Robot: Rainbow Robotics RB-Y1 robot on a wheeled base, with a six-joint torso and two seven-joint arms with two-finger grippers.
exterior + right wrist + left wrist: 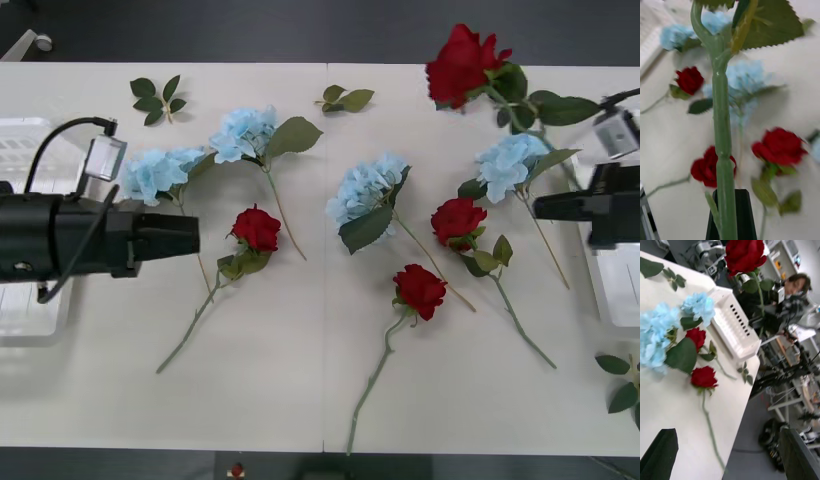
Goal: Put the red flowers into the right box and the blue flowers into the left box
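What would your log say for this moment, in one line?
right gripper: fingers shut on rose, stem, lifted | left gripper: open, over table | lying there: three other roses, four blue flowers

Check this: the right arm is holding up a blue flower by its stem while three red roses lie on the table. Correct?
Not quite. The flower held by its stem in the right arm's jaws is a red rose, not a blue one, as the front view shows. Three other roses do lie on the table.

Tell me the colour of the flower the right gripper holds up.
Deep red rose; front view shows it best.
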